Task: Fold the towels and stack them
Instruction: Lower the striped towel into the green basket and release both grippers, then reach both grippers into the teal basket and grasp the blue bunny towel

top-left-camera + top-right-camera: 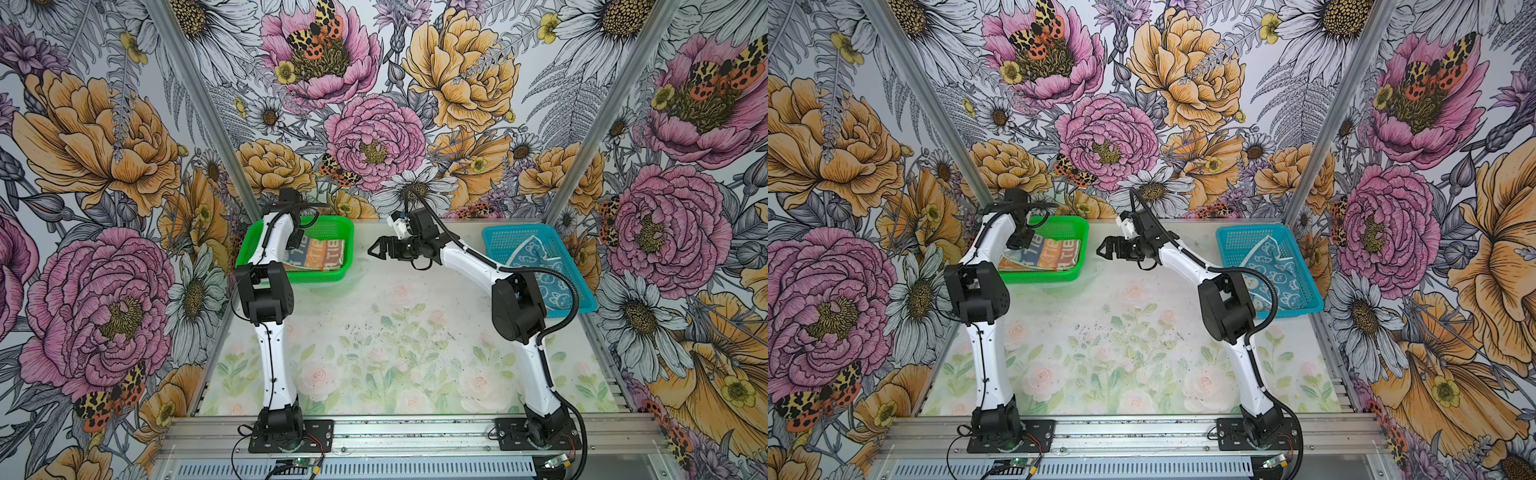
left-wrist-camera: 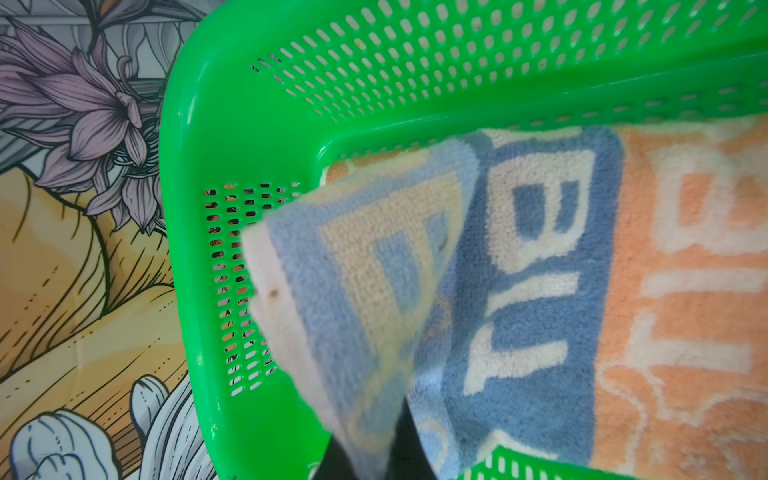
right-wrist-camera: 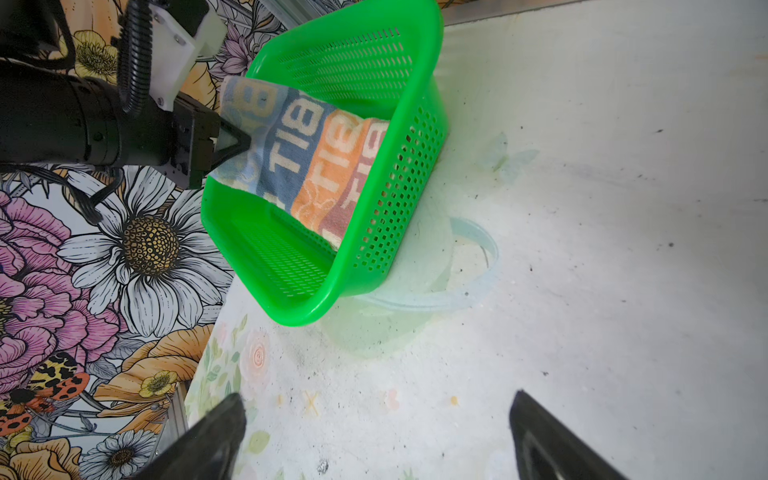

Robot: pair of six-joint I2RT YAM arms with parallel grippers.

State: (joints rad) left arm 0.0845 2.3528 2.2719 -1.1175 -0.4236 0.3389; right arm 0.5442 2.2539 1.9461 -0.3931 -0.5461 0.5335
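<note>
Terry cloth, striped blue, orange and cream with woven letters: the striped towel (image 3: 316,158) sits in the green perforated plastic basket (image 3: 316,307), judged the stacking spot. Left gripper (image 3: 248,143) pinches one corner, raised to about rim height, probably to straighten it. Right gripper (image 1: 376,248), jaws spread wide, empty, hovers over the floral table (image 1: 395,332) just beside that basket, likely on standby. Blue rabbit-print towel (image 1: 548,286) lies crumpled in the turquoise perforated basket (image 1: 498,241).

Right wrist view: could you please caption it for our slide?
Left gripper pinches a towel corner in the basket; right gripper hangs open over the table.
</note>
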